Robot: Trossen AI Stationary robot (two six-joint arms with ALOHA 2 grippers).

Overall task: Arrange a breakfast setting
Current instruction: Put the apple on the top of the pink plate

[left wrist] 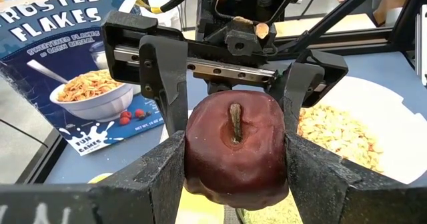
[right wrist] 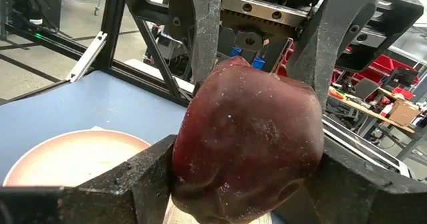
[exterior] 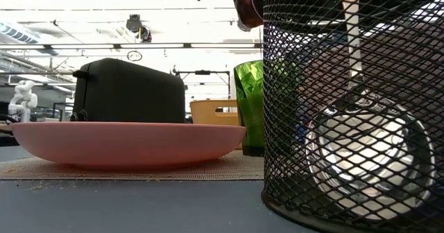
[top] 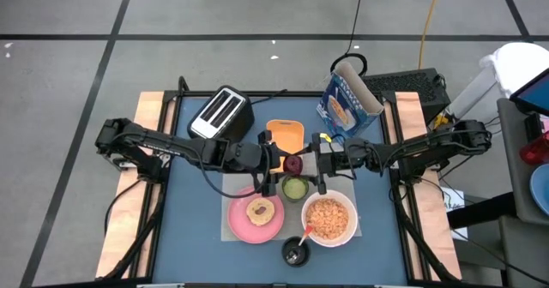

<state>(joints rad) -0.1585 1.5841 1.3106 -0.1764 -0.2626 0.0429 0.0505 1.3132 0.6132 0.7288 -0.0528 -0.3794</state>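
The dark-red fruit is held at once by the left tool and the right tool, above the green cup, between the orange tray and the white bowl.

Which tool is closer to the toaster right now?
Left. The left tool sits beside the toaster, gripping the dark-red fruit; the right tool grips that fruit from its far side.

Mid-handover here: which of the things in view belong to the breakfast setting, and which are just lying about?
Setting: apple gripped by left hand and right hand, pink plate, bagel, cereal bowl, green cup, cereal box, orange tray.
Lying about: toaster, mesh holder.
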